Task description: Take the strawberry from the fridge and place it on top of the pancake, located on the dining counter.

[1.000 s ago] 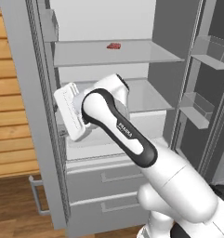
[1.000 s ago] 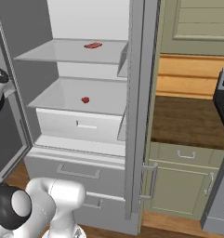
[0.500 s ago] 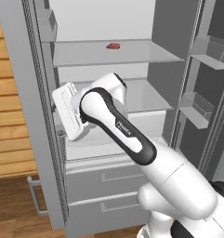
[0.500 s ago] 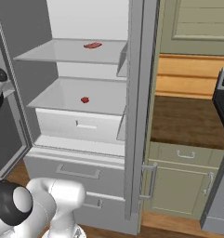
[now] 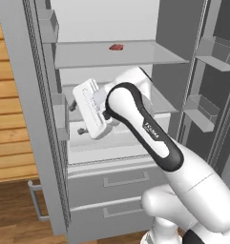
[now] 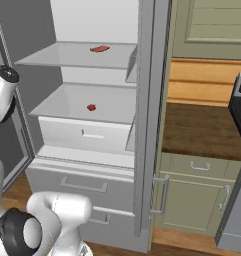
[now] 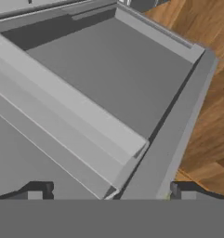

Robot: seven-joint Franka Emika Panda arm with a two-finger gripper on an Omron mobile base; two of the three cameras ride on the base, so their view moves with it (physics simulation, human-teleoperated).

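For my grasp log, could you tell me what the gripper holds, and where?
Nothing: the gripper is open and empty; the strawberry lies on the fridge shelf.

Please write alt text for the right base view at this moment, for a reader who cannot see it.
An open grey fridge with a white interior holds a tiny deep red strawberry on its middle shelf and a flatter pinkish-red lump on the shelf above. The robot's white arm rises at the left edge, and green cabinets under a dark wooden countertop stand to the right.
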